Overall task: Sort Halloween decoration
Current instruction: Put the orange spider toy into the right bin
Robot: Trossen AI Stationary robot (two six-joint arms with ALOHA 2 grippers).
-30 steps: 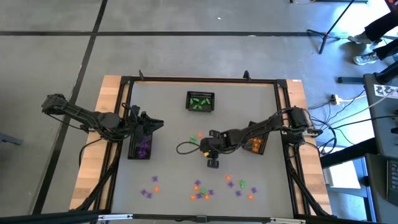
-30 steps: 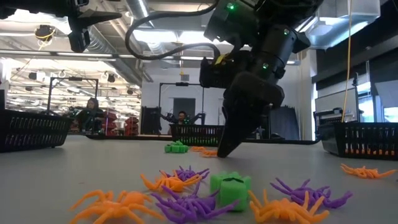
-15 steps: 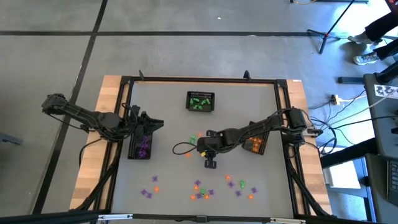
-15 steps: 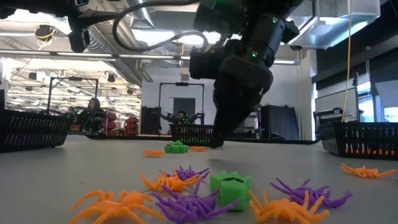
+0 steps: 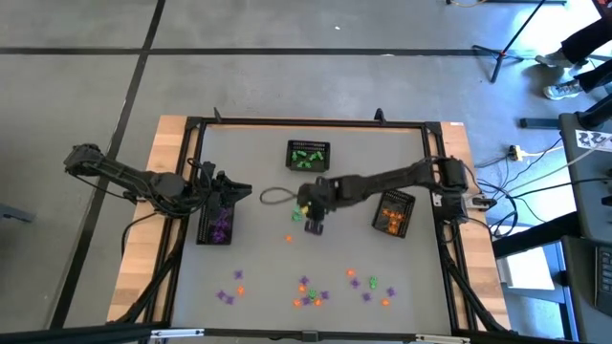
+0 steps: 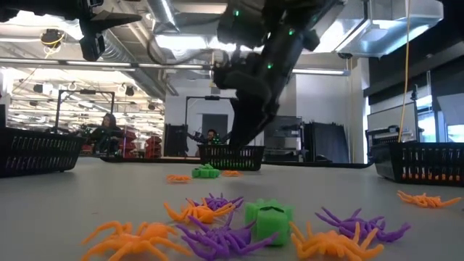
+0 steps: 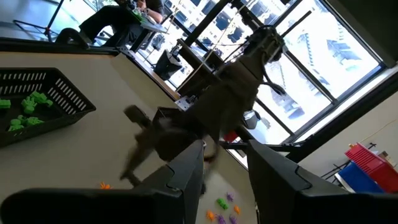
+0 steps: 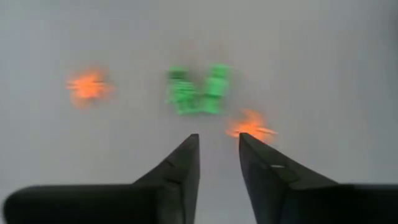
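Halloween decorations lie scattered on the grey table: a near cluster of purple, orange and green trinkets (image 5: 308, 292) (image 6: 268, 220), plus a green pair (image 8: 198, 90) (image 5: 297, 213) with orange ones (image 8: 249, 127) beside it at mid-table. My right gripper (image 5: 312, 225) (image 8: 217, 140) hangs over that mid-table group, open, pointing steeply down, clear of the table (image 6: 235, 145), nothing between its fingers. My left gripper (image 5: 241, 193) (image 7: 225, 146) waits open and level above the basket of purple pieces (image 5: 216, 227) at the left.
A black mesh basket with green pieces (image 5: 309, 156) stands at the far middle, and one with orange pieces (image 5: 393, 212) at the right under my right arm. A lone orange trinket (image 5: 290, 239) lies near the gripper. People sit in the room beyond the far edge.
My right gripper has risen off the table, where its tips stood a second ago, and swung toward the far edge and a little left, over the green pair. One orange trinket now lies apart, nearer the front-left than before.
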